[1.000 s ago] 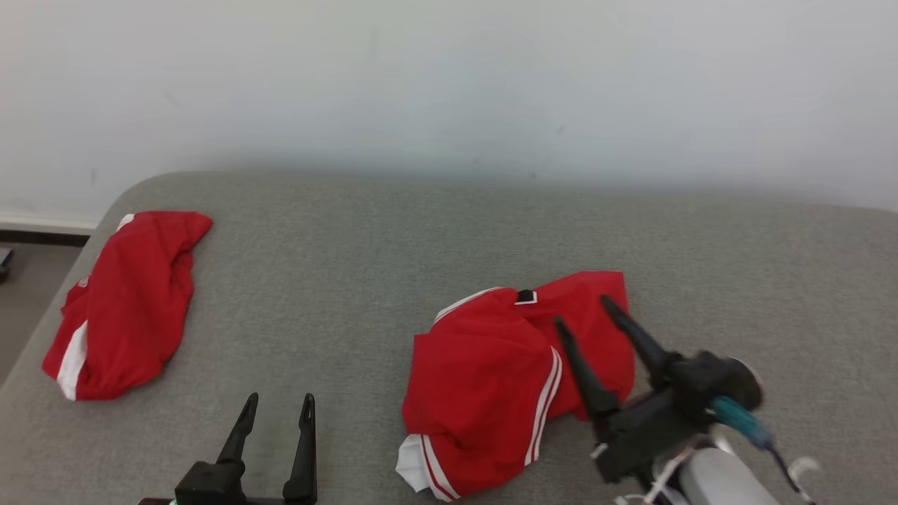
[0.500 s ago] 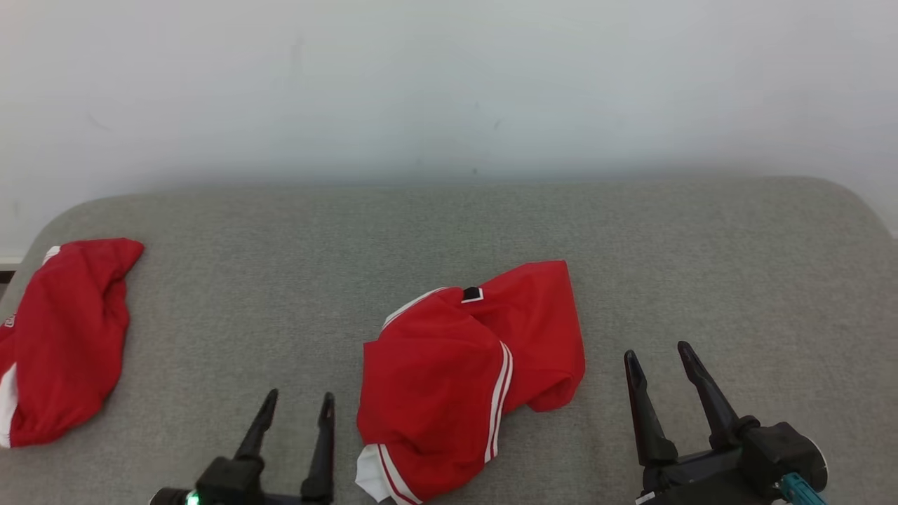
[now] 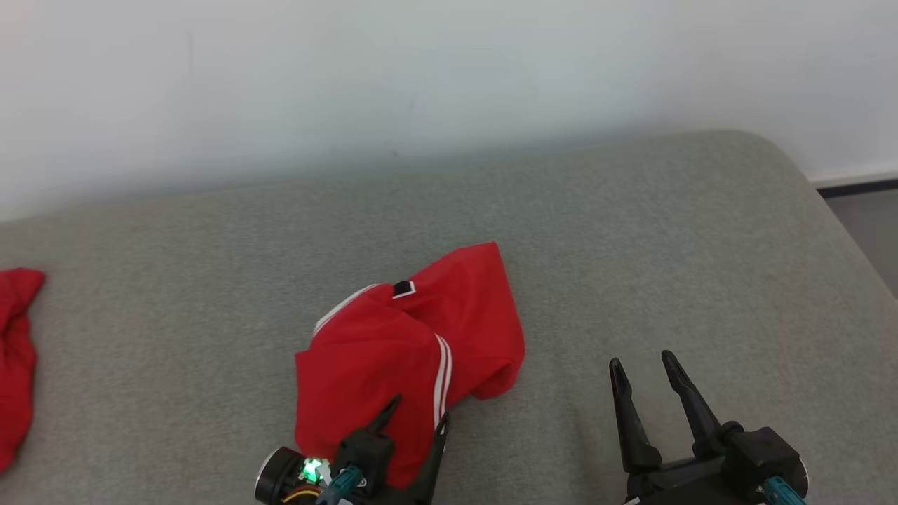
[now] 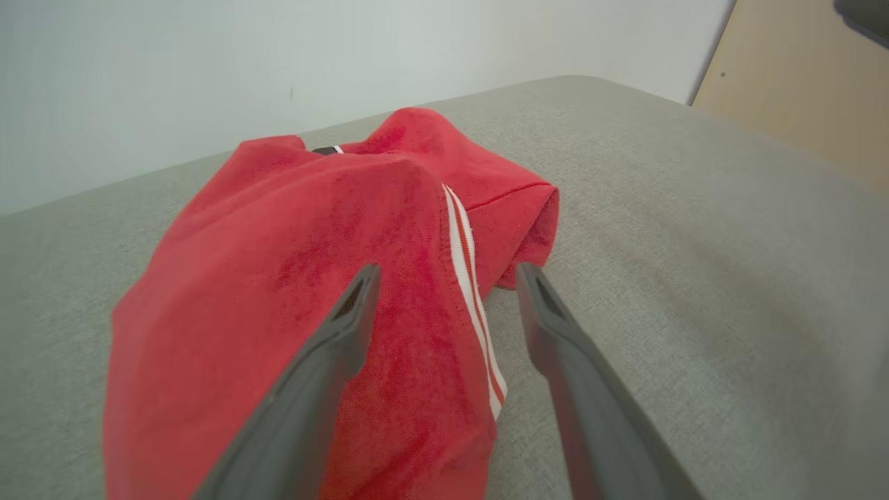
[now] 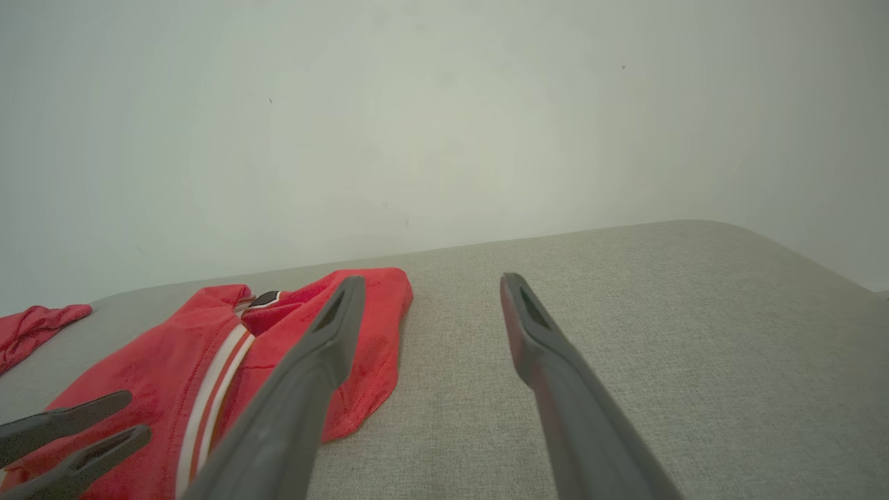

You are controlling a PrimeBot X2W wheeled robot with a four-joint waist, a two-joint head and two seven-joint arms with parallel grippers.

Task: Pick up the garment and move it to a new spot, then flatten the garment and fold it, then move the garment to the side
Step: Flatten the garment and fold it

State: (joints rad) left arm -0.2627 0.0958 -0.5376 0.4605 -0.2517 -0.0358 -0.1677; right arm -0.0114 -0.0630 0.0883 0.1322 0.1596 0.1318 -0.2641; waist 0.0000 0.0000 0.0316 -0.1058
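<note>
— On the grey padding (image 3: pixel 631 245), where's the red garment (image 3: pixel 400 344)?
— Crumpled centrally. Left jaws gape over its near edge, gripping nothing; right jaws gape empty, off to its right.

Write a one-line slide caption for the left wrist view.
Open left gripper at a crumpled red garment with white stripes, on a grey padded surface.

Crumpled red garment (image 3: pixel 414 344) lying in a loose heap on a grey fabric surface (image 3: pixel 666 266).
Twin white stripes run down one seam, and a small black tag sits near its far side. Its striped near edge lies in line with the gap of the spread left jaws. The spread right jaws stand clear, off to its right.
</note>
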